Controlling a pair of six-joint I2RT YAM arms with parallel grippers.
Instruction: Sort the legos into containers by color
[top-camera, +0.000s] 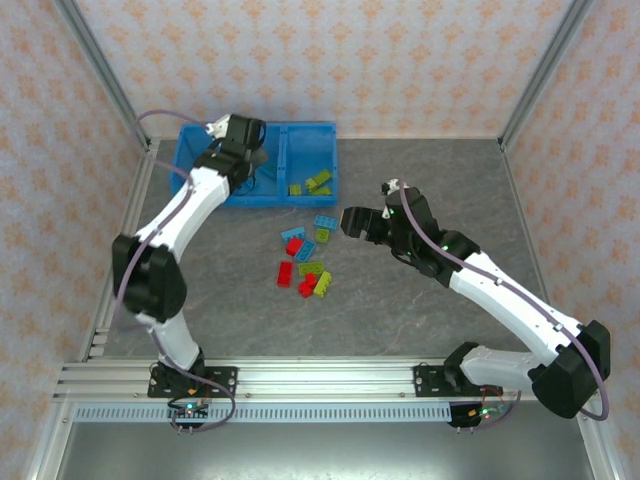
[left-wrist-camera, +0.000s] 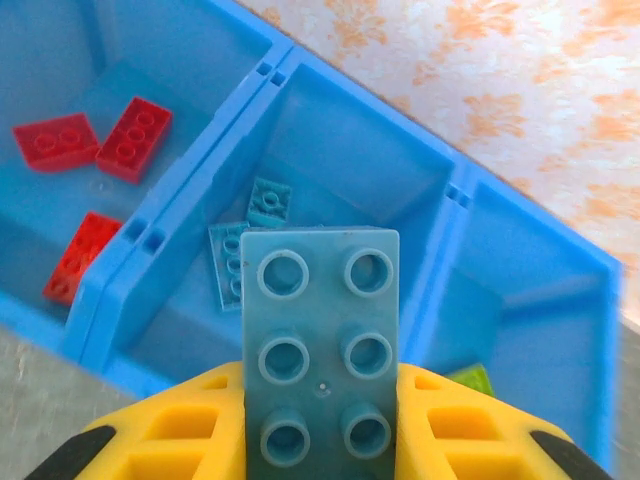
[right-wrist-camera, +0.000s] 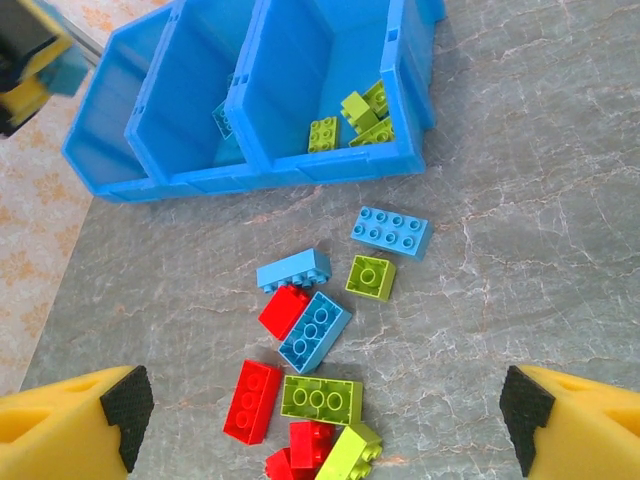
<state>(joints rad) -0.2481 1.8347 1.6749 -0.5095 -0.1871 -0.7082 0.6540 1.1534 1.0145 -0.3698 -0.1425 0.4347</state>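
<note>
Pinching a light blue brick (left-wrist-camera: 318, 330) over the containers' middle compartment (left-wrist-camera: 375, 150), where two matching bricks (left-wrist-camera: 268, 203) lie, the left gripper (left-wrist-camera: 320, 435) should centre it there before releasing, while the right gripper (right-wrist-camera: 322, 415) hangs spread above the loose legos (right-wrist-camera: 313, 332) on the table (right-wrist-camera: 530, 200).

You had smooth, glossy blue plastic in the bins (right-wrist-camera: 300, 172). The bricks (right-wrist-camera: 315, 330) near the bins were shiny studded plastic; the brick (left-wrist-camera: 320, 340) above the bins looked duller. The table (right-wrist-camera: 520, 150) under the bins was matt, marbled grey stone-look.
</note>
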